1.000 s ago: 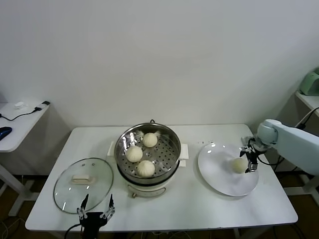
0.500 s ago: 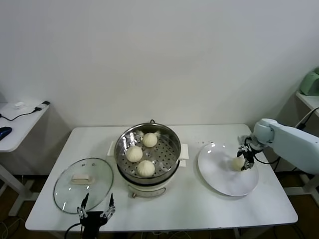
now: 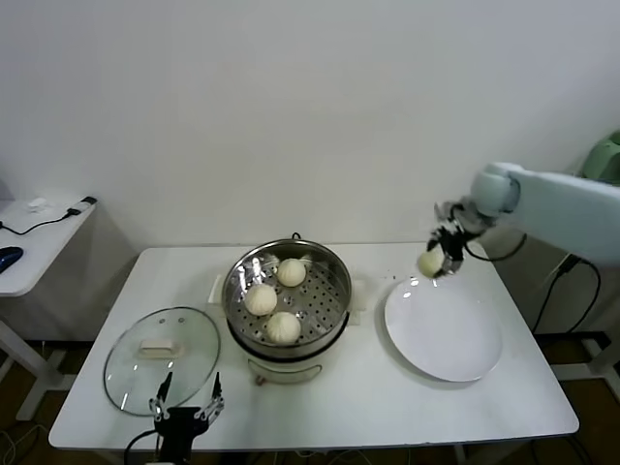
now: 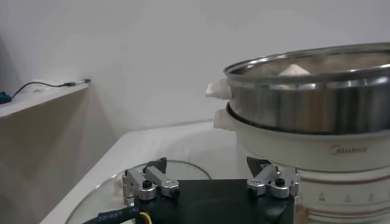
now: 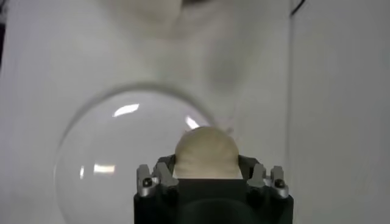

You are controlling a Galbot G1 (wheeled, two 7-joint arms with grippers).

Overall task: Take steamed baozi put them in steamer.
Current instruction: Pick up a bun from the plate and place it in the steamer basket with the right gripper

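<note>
Since a second ago: right gripper (image 3: pixel 438 254) risen from the white plate (image 3: pixel 455 344) with the fourth baozi (image 3: pixel 430 263), plate now bare. Right gripper clenched on that baozi, held in the air above the plate's far-left rim, clear of the desk (image 3: pixel 387 407); in the right wrist view, baozi (image 5: pixel 205 153) seated between the two fingers, plate (image 5: pixel 97 158) seen below and well apart. Steamer (image 3: pixel 288 303) at desk centre, steel pot on a cream-white base, lid off. Three baozi on the perforated tray: one toward the far side (image 3: pixel 292 272), one at the left (image 3: pixel 260 299), one nearest the front (image 3: pixel 283 327), each close to its neighbours. Glass lid (image 3: pixel 163 358) flat on the desk, left of the steamer, near but apart. Left gripper (image 3: pixel 184 411) low at the desk's front edge, just before the lid, fingers spread apart and grasping nothing; in the left wrist view, left gripper (image 4: pixel 210 182) over the lid's rim (image 4: pixel 91 204), steamer (image 4: pixel 311 109) rising close beyond, the top of one baozi (image 4: pixel 294 69) just showing above the pot's rim.
</note>
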